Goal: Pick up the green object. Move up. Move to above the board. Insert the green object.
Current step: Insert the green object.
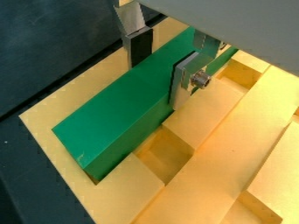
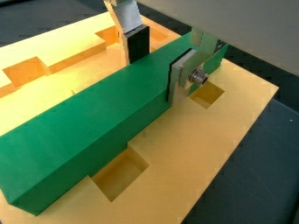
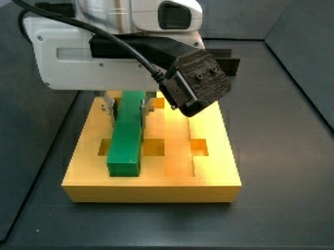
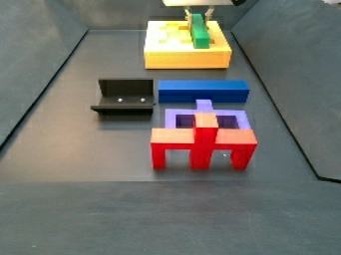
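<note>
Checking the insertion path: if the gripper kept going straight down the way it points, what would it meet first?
The gripper is shut on the green bar, which already lies on the yellow board. Going down, the bar would press into the board first; whether it is fully seated is unclear.

I see the long green bar (image 2: 87,131) lying flat across the yellow-orange board (image 2: 222,157), with the claw (image 2: 158,63) closed around it.
</note>
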{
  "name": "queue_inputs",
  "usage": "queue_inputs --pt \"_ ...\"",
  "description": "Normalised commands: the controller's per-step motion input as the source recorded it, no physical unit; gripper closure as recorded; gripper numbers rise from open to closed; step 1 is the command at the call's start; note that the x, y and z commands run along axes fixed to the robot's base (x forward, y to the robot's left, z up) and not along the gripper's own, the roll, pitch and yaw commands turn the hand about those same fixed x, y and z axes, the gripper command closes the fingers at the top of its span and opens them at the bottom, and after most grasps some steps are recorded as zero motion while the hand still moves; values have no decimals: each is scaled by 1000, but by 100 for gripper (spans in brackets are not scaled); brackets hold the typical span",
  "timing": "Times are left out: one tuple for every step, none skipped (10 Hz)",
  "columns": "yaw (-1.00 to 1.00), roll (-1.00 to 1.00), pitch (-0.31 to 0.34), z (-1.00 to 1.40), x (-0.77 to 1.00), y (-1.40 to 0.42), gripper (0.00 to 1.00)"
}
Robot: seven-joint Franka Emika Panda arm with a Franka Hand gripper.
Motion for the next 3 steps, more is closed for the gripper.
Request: queue_inputs --pt "0 133 -51 -406 0 -74 100" --pt "0 0 0 -34 0 0 100" --pt "0 0 0 0 0 0 100"
